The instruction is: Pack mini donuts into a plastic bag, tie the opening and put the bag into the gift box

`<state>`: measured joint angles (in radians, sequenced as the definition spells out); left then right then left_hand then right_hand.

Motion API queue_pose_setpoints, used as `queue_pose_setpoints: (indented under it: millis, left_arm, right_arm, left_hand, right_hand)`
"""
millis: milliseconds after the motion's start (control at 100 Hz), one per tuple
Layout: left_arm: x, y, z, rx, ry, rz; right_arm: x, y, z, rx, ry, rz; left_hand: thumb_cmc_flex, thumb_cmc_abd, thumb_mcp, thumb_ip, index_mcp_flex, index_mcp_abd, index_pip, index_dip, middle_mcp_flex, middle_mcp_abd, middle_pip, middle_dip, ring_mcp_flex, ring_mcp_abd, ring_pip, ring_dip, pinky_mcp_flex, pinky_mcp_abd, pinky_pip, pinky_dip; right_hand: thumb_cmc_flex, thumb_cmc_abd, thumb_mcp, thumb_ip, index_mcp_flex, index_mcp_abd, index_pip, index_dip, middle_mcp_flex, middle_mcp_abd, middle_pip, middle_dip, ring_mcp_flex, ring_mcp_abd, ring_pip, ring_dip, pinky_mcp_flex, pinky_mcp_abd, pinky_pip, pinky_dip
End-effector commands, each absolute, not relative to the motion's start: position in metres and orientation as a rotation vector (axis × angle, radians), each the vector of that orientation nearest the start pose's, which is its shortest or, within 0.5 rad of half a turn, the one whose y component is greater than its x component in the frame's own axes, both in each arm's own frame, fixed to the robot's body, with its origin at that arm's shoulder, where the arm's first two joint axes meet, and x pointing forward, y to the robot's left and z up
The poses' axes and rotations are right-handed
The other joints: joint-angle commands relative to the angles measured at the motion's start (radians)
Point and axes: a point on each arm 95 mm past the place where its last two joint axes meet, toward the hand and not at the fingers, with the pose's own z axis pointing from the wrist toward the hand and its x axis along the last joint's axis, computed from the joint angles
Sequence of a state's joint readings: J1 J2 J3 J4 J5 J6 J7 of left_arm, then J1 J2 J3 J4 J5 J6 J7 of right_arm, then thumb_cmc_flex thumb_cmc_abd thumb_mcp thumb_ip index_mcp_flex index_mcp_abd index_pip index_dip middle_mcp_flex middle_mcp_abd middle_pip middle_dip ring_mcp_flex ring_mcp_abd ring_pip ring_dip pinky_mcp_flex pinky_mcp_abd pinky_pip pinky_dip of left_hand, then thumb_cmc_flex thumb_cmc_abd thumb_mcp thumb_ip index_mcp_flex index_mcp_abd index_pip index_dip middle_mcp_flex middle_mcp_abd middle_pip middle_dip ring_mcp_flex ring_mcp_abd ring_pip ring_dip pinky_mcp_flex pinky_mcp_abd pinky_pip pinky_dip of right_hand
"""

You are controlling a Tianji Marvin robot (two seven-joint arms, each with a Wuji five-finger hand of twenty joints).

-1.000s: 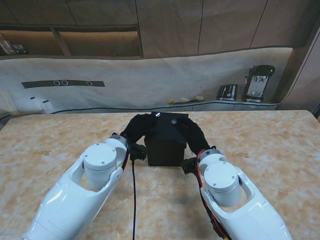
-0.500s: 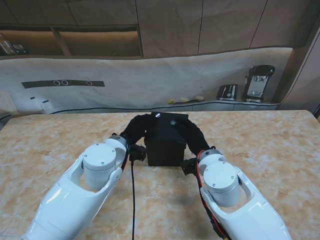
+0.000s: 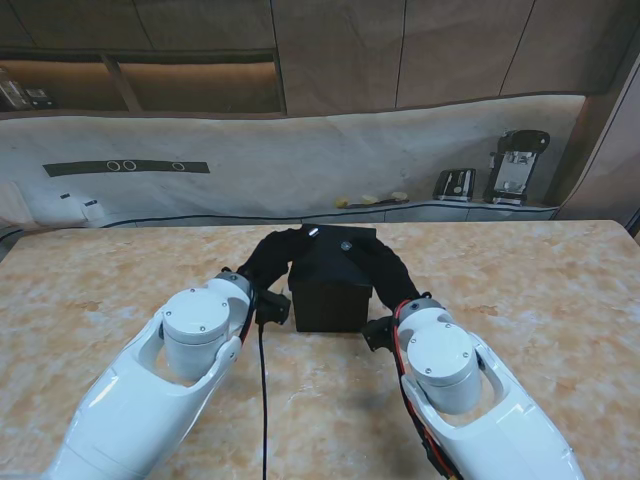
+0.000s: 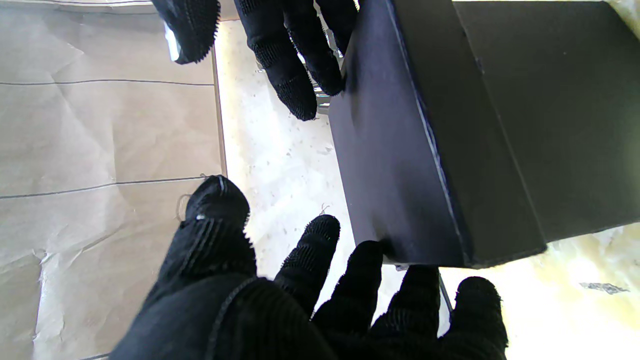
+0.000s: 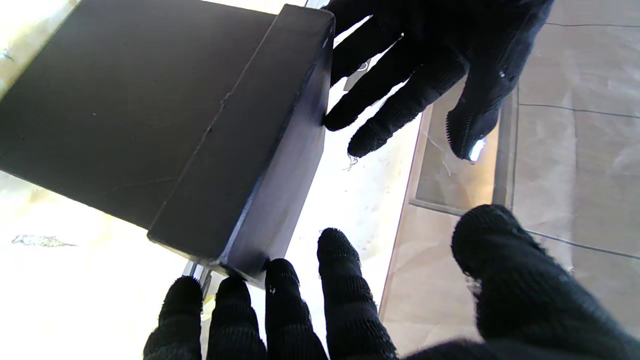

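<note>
The black gift box [image 3: 330,278] stands closed in the middle of the table, its lid on. My left hand [image 3: 268,256] lies against the box's left side near the top, and my right hand [image 3: 388,265] lies against the right side. Both wear black gloves with the fingers spread. In the left wrist view my left hand [image 4: 320,300] has its fingertips at a lid corner of the box [image 4: 450,125]. In the right wrist view my right hand [image 5: 320,310] touches the opposite corner of the box [image 5: 200,115]. No donuts or plastic bag are visible.
A black cable [image 3: 264,400] runs across the marble table [image 3: 550,280] between my arms. Beyond the table's far edge is a paper-covered counter with a toaster [image 3: 455,183], a dark appliance [image 3: 515,165] and small yellowish items [image 3: 370,200].
My left arm has drifted slightly to the left and nearer to me. The box and both hands stay where they were.
</note>
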<state>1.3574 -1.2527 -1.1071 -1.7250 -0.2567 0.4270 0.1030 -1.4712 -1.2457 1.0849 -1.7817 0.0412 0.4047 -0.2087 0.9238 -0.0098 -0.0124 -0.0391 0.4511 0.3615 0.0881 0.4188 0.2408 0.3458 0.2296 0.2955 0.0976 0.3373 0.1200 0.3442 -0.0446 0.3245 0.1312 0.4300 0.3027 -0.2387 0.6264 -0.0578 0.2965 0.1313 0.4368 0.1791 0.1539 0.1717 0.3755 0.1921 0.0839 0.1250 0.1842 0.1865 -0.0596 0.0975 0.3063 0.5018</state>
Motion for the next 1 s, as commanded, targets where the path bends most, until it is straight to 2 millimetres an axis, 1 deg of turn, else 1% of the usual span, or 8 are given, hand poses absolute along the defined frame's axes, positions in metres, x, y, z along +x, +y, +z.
queue_pose_setpoints:
  millis: [0,110,460,540,640,690,750,990]
  left_arm:
    - [0.436,-0.093,-0.241,-2.474,0.639,-2.042]
    - [0.436,-0.091,-0.241,-2.463,0.643,-2.039]
    - [0.436,-0.084,-0.243,-2.438,0.653,-2.025]
    - [0.435,-0.082,-0.243,-2.433,0.655,-2.025]
    - [0.435,-0.081,-0.244,-2.432,0.652,-2.028]
    - [0.435,-0.080,-0.244,-2.428,0.653,-2.031]
    - [0.435,-0.079,-0.244,-2.423,0.650,-2.035]
    - [0.435,-0.076,-0.245,-2.406,0.658,-2.032]
  right_arm:
    - [0.405,0.094,-0.263,-2.378,-0.689,-2.041]
    - [0.404,0.092,-0.263,-2.381,-0.687,-2.040]
    - [0.404,0.090,-0.263,-2.388,-0.697,-2.059]
    - [0.404,0.088,-0.264,-2.396,-0.700,-2.058]
    - [0.404,0.086,-0.264,-2.401,-0.700,-2.065]
    - [0.404,0.086,-0.264,-2.399,-0.701,-2.073]
    - [0.404,0.085,-0.263,-2.392,-0.696,-2.090]
    - [0.404,0.083,-0.262,-2.384,-0.707,-2.108]
  left_hand:
    - [-0.023,0.024,-0.015,0.013,-0.015,-0.033,0.009,0.012,-0.033,-0.005,-0.010,-0.009,0.028,-0.026,0.041,0.016,-0.012,-0.011,-0.013,0.025]
    - [-0.024,0.020,-0.015,0.012,-0.016,-0.035,0.010,0.015,-0.037,-0.010,-0.011,-0.008,0.025,-0.029,0.038,0.017,-0.015,-0.012,-0.015,0.030]
    - [-0.027,0.016,-0.016,0.012,-0.023,-0.042,0.017,0.019,-0.048,-0.012,-0.013,-0.008,0.017,-0.035,0.029,0.016,-0.027,-0.016,-0.021,0.040]
    - [-0.030,0.015,-0.016,0.012,-0.024,-0.042,0.020,0.020,-0.045,-0.013,-0.012,-0.007,0.020,-0.035,0.029,0.017,-0.027,-0.014,-0.021,0.042]
    - [-0.034,0.013,-0.017,0.012,-0.026,-0.046,0.023,0.021,-0.044,-0.017,-0.014,-0.008,0.019,-0.036,0.026,0.016,-0.030,-0.016,-0.023,0.044]
    - [-0.038,0.009,-0.018,0.012,-0.026,-0.050,0.027,0.022,-0.040,-0.010,-0.014,-0.008,0.022,-0.034,0.026,0.016,-0.028,-0.014,-0.023,0.045]
    - [-0.042,0.005,-0.018,0.012,-0.023,-0.071,0.035,0.025,-0.037,-0.007,-0.016,-0.009,0.026,-0.030,0.026,0.017,-0.027,-0.012,-0.024,0.047]
    - [-0.052,-0.004,-0.016,0.013,-0.045,-0.082,0.077,0.033,-0.042,-0.013,-0.026,-0.013,0.020,-0.039,0.020,0.014,-0.033,-0.014,-0.028,0.049]
  right_hand:
    - [0.005,0.006,-0.020,-0.016,0.013,-0.035,0.006,0.011,0.020,-0.023,0.017,0.026,0.031,-0.086,0.031,-0.005,-0.016,-0.019,0.004,0.019]
    - [0.008,0.005,-0.022,-0.015,0.019,-0.038,0.008,0.012,0.020,-0.028,0.018,0.027,0.032,-0.090,0.030,-0.004,-0.025,-0.017,0.002,0.025]
    - [0.015,0.008,-0.025,-0.014,0.025,-0.032,0.009,0.013,0.020,-0.021,0.025,0.030,0.034,-0.092,0.038,0.003,-0.030,-0.021,0.001,0.041]
    - [0.014,0.008,-0.026,-0.014,0.025,-0.032,0.009,0.013,0.020,-0.025,0.026,0.031,0.033,-0.092,0.038,0.003,-0.033,-0.020,0.001,0.044]
    - [0.016,0.006,-0.025,-0.014,0.041,-0.037,0.013,0.014,0.026,-0.043,0.042,0.038,0.033,-0.090,0.038,0.004,-0.031,-0.018,0.001,0.048]
    - [0.016,0.005,-0.024,-0.013,0.037,-0.041,0.011,0.013,0.025,-0.046,0.049,0.041,0.034,-0.088,0.039,0.005,-0.027,-0.018,0.002,0.051]
    - [0.016,0.002,-0.019,-0.013,0.025,-0.061,0.010,0.013,0.027,-0.051,0.058,0.045,0.036,-0.086,0.043,0.007,-0.022,-0.016,0.002,0.054]
    - [0.012,0.004,-0.018,-0.012,0.022,-0.062,0.024,0.016,0.020,-0.052,0.062,0.046,0.033,-0.089,0.046,0.006,-0.022,-0.015,-0.003,0.058]
